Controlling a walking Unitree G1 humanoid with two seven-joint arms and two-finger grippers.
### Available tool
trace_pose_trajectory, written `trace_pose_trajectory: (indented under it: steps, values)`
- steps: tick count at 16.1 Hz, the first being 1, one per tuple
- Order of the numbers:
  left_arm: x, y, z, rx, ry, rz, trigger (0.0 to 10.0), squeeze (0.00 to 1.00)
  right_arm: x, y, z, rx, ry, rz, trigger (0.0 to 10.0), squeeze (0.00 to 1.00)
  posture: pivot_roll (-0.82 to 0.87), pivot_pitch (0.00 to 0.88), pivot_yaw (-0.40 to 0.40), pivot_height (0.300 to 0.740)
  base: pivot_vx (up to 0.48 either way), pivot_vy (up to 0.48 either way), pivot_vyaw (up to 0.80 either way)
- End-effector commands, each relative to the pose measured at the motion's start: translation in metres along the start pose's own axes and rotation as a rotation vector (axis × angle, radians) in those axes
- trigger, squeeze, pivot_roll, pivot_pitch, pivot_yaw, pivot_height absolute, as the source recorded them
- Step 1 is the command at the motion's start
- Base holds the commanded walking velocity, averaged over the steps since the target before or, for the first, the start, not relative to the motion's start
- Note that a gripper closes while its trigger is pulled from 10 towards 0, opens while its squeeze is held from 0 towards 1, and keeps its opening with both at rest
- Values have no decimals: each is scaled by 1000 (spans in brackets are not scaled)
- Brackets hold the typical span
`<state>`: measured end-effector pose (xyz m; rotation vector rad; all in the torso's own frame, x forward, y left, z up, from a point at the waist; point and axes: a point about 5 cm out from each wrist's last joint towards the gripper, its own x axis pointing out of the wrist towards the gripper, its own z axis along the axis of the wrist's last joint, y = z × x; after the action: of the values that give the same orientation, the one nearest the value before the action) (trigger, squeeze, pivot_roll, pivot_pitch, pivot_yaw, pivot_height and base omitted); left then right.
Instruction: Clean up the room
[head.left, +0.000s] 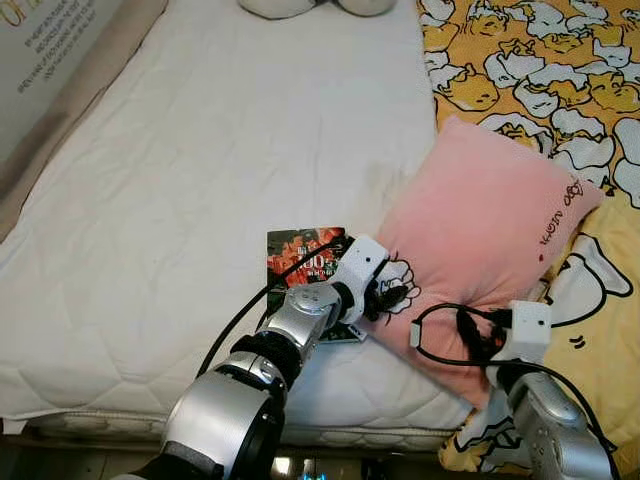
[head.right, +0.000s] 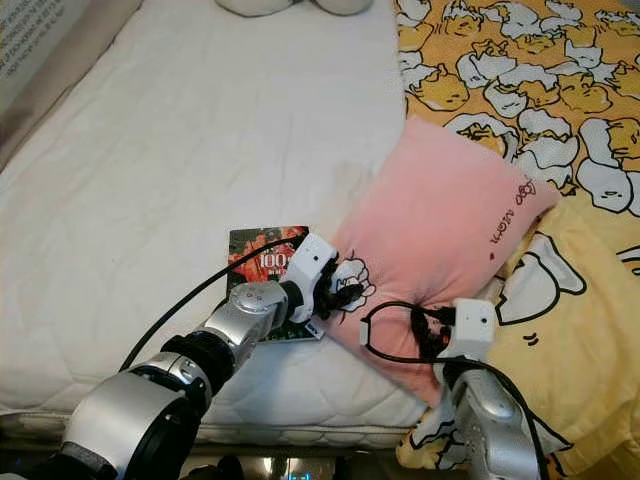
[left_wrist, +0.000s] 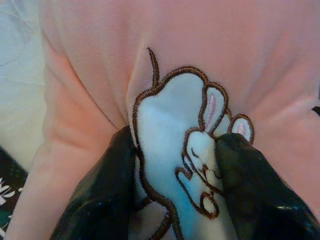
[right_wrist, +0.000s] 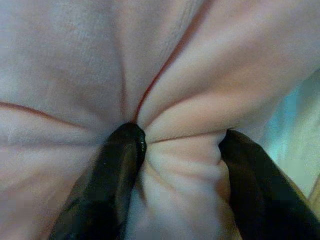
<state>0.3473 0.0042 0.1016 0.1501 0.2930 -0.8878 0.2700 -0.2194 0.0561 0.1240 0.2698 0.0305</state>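
Left wrist view: my left claw (left_wrist: 175, 165) pinches the pink pillow (head.left: 480, 230) at its bunny patch; right claw (right_wrist: 175, 165) pinches its near edge. Pillow lies on the bed (head.left: 200, 200), partly over a booklet (head.left: 300, 250). Thin folds could slip, or drag the booklet off.

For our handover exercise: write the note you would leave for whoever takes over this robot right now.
Left gripper: shut on the pink pillow, pinching its white rabbit patch at the near left corner.
Right gripper: shut on the pillow's near edge.
The pillow lies on the bed, half on the yellow blanket, overlapping a dark book.
Done: both grips taken.
Left: lift and place the pillow, then deal with the book.
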Motion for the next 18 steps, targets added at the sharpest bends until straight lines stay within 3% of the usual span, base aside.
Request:
trace_pose_trajectory:
  steps: [1,5,8,10,11,13,15,16,17,18]
  values:
    - [9,-37,-31,-106,81,-73,0,0,-2,-1,-21,20,88,-23,0,0,-138,191,9,732,0,0,0]
    - [1,-21,-32,-164,31,2,0,0,6,4,-27,103,86,-58,0,0,-98,70,35,732,0,0,0]
    - [1,-20,-30,-115,30,-22,0,0,11,0,-29,126,82,-86,0,0,-83,0,58,732,0,0,0]
    - [1,-18,-26,-110,22,-19,0,0,18,-3,-26,141,70,-113,0,0,-68,0,66,732,0,0,0]
    - [2,-17,-23,-111,11,-16,0,0,22,-3,-23,143,58,-115,0,0,-63,0,70,732,0,0,0]
    - [4,-16,-10,-82,-37,-38,0,0,31,-6,7,99,-40,-100,0,0,-61,0,82,732,0,0,0]
    - [3,-10,-1,-44,-57,-14,0,0,34,-19,9,91,-32,-136,0,0,-58,0,89,732,0,0,0]
    - [1,-3,2,-15,-60,24,6510,0,33,-23,4,78,-11,-146,0,0,-54,0,89,732,0,0,0]
    - [-1,3,3,0,-58,49,10000,0,31,-24,1,57,-1,-147,0,0,-54,0,90,732,0,0,0]
    - [-5,10,5,24,-70,81,10000,0,29,-25,-2,33,5,-146,0,0,-55,0,89,732,0,0,0]
